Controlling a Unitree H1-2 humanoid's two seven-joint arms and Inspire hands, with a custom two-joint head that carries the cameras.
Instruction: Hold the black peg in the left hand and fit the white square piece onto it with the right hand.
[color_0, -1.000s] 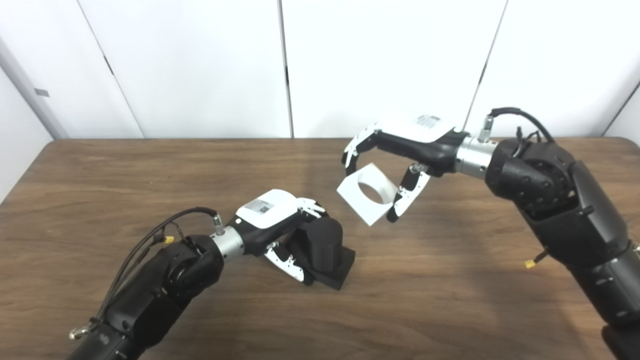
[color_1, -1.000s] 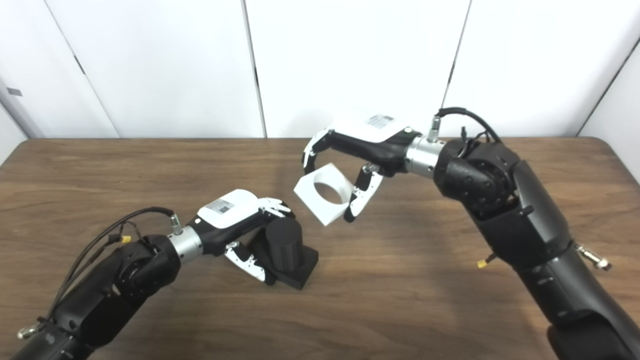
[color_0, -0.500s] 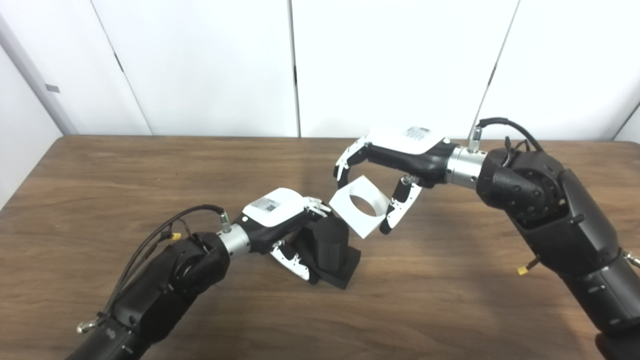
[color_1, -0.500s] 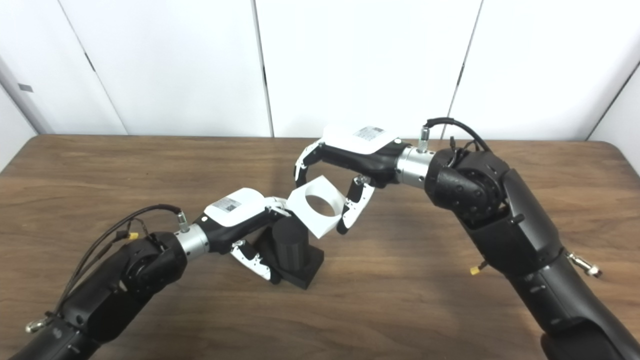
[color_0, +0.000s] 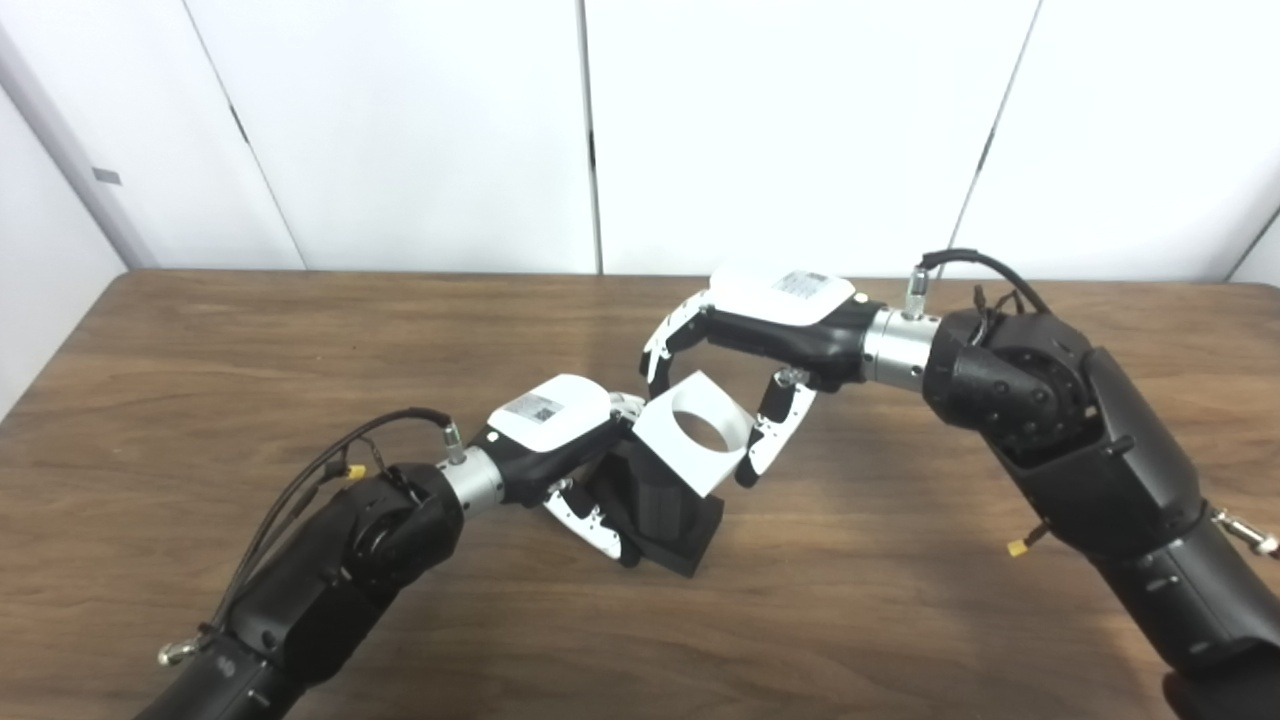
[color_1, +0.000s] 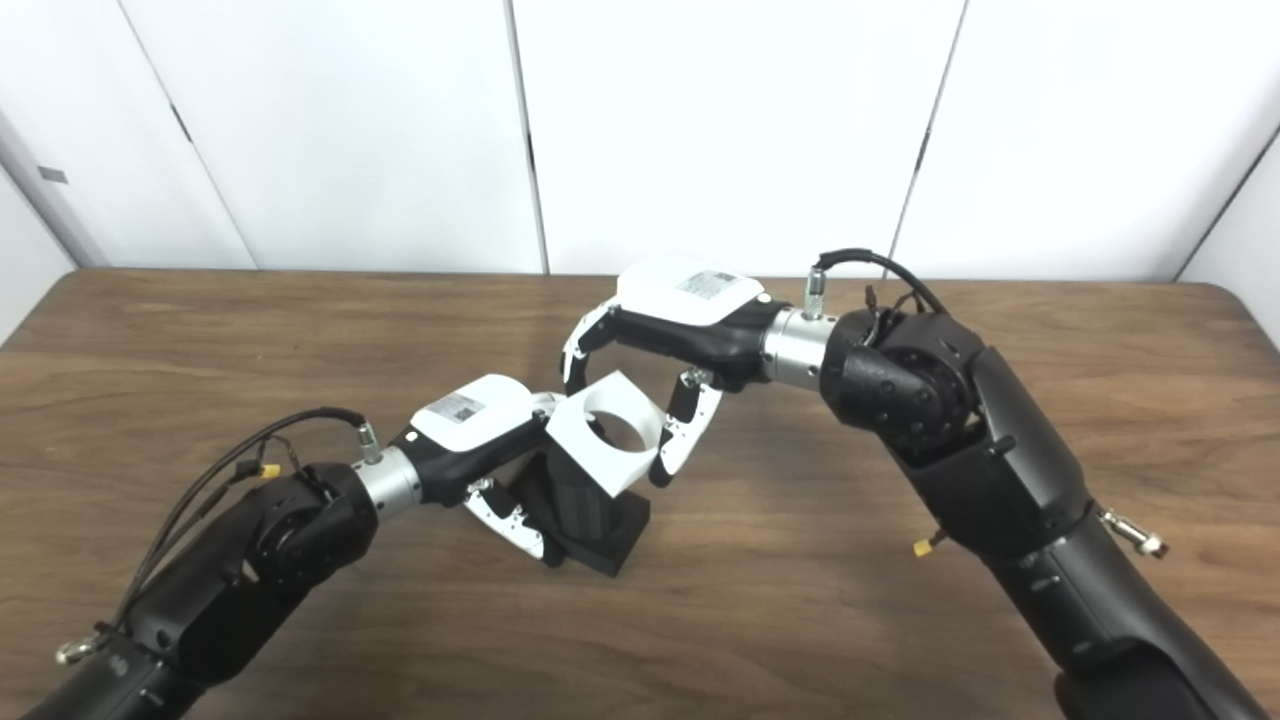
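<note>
The black peg (color_0: 668, 505) is a ribbed cylinder on a square black base, standing tilted on the wooden table (color_0: 250, 350). My left hand (color_0: 565, 440) is shut on it from the left. The white square piece (color_0: 692, 432), with a round hole through it, hangs tilted over the peg's top and hides it. My right hand (color_0: 745, 345) is shut on the piece, fingers on its far edge and thumb (color_0: 770, 440) on its right edge. I cannot tell whether the piece touches the peg.
White wall panels (color_0: 780, 130) stand behind the table's far edge. Both black forearms (color_1: 960, 440) reach in over the table's front half.
My right hand has carried the white piece left and down, from beside the peg to over its top. The view shifted between the oldest frames and now. My left hand keeps its hold.
</note>
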